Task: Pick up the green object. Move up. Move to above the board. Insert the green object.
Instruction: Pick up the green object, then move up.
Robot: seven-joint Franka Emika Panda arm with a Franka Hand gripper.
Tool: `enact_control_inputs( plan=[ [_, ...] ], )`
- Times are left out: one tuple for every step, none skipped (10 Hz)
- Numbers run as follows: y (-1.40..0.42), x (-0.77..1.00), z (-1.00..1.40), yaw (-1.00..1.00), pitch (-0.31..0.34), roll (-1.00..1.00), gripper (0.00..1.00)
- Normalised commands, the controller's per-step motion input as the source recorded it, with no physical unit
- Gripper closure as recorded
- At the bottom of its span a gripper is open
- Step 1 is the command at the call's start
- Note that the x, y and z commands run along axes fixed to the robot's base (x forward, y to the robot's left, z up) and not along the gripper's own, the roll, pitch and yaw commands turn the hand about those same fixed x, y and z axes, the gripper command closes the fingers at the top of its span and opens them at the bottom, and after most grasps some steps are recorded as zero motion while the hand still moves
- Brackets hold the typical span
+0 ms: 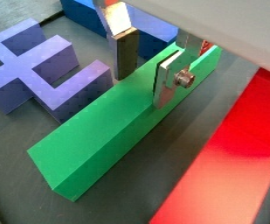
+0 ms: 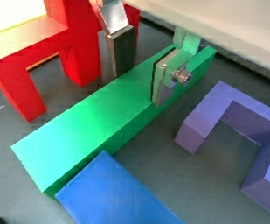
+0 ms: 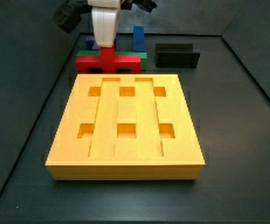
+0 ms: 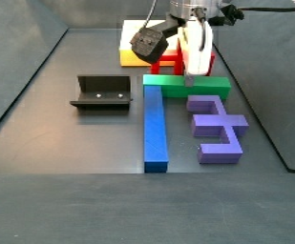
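Note:
The green object (image 1: 96, 140) is a long bright green bar lying flat on the dark floor, also seen in a wrist view (image 2: 85, 131) and in both side views (image 3: 102, 56) (image 4: 185, 87). My gripper (image 1: 147, 68) straddles it near its middle, with one finger (image 1: 125, 51) against its far side and the other finger (image 1: 169, 79) against its near side, and no gap shows. The gripper also appears in a wrist view (image 2: 143, 66) and in both side views (image 3: 103, 24) (image 4: 196, 48). The yellow board (image 3: 127, 122) lies apart from the bar, and a corner of it shows behind the gripper (image 4: 133, 46).
A red cross-shaped block (image 2: 32, 66) (image 3: 107, 63) lies between the bar and the board. A long blue bar (image 4: 154, 129) and a purple block (image 4: 218, 129) (image 1: 38, 70) lie on the bar's other side. A black box (image 3: 176, 54) (image 4: 102, 92) stands nearby.

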Motion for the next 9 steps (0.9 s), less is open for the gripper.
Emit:
enact_control_inputs(
  plan=[
    [0.00, 0.00, 0.00, 0.00, 0.000, 0.00, 1.00],
    [0.00, 0.00, 0.00, 0.00, 0.000, 0.00, 1.00],
    [0.00, 0.00, 0.00, 0.00, 0.000, 0.00, 1.00],
    [0.00, 0.00, 0.00, 0.00, 0.000, 0.00, 1.00],
    [0.00, 0.00, 0.00, 0.00, 0.000, 0.00, 1.00],
    [0.00, 0.00, 0.00, 0.00, 0.000, 0.00, 1.00],
    [0.00, 0.00, 0.83, 0.00, 0.000, 0.00, 1.00],
    [-0.05, 0.06, 0.83, -0.03, -0.011, 0.00, 1.00],
    [-0.05, 0.00, 0.58, -0.02, 0.037, -0.03, 1.00]
  ],
)
